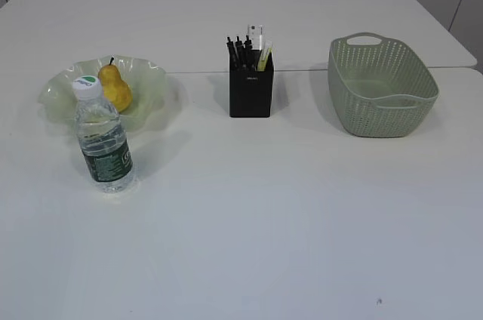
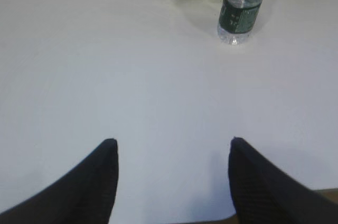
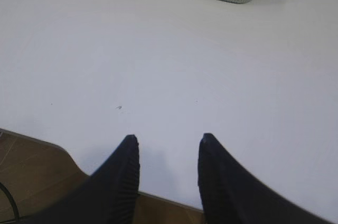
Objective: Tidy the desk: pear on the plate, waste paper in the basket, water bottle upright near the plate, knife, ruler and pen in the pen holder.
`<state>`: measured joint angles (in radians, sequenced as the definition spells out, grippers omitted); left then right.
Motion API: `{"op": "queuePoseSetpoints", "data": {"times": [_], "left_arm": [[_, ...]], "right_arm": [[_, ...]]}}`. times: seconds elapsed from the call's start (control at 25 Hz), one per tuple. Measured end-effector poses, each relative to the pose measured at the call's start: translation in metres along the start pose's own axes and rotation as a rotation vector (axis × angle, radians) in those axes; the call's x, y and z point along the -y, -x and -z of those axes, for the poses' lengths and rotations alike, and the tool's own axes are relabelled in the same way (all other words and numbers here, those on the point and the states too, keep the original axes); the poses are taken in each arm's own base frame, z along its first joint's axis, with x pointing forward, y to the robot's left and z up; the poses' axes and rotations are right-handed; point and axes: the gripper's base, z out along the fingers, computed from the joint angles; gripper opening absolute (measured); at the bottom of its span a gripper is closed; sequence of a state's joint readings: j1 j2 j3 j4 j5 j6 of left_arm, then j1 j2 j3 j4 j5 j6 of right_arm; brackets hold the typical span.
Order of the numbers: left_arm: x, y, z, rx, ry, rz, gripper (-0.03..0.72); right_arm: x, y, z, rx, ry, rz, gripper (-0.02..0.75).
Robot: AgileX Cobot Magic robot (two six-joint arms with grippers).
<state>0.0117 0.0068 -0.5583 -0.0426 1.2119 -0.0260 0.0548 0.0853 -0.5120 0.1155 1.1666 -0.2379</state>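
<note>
Tidy bench, both tools pulled back and empty.

The plain white bench [image 1: 249, 222] carries everything toward its far edge. At the far right, the sage perforated basket [image 1: 381, 86]; its floor looks bare, and I see no waste paper anywhere. At the far left, the ruffled pale-green glass plate [image 1: 68, 97] holds the lumpy yellow pear [image 1: 115, 87], with the clear green-labelled water bottle [image 1: 103, 139] upright just in front. Mid-bench, the matte black pen holder [image 1: 250, 92] bristles with upright pens. The left tool [image 2: 171, 182] and right tool [image 3: 168, 174] hover at the near edge, jaws apart, clamping nothing. The bottle lies ahead-right of the left tool, the basket ahead of the right; nothing seems left to fetch.
</note>
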Motion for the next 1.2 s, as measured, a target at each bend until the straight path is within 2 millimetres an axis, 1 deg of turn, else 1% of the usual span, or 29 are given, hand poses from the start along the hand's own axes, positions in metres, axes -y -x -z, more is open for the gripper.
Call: {"op": "queuePoseSetpoints", "data": {"times": [0.28, 0.6, 1.2], "left_arm": [[0.0016, 0.0023, -0.0093, 0.056, -0.023, 0.008, 0.465], [0.0049, 0.0031, -0.0091, 0.066, -0.059, -0.034, 0.465], [0.0051, 0.0031, -0.0091, 0.067, -0.06, -0.04, 0.465]], "right_arm": [[0.0002, -0.0005, -0.0016, 0.001, -0.001, -0.026, 0.281], [0.0004, -0.0006, -0.0016, 0.0, -0.003, -0.025, 0.281], [0.0004, -0.0004, -0.0016, 0.002, -0.004, -0.027, 0.281]]}}
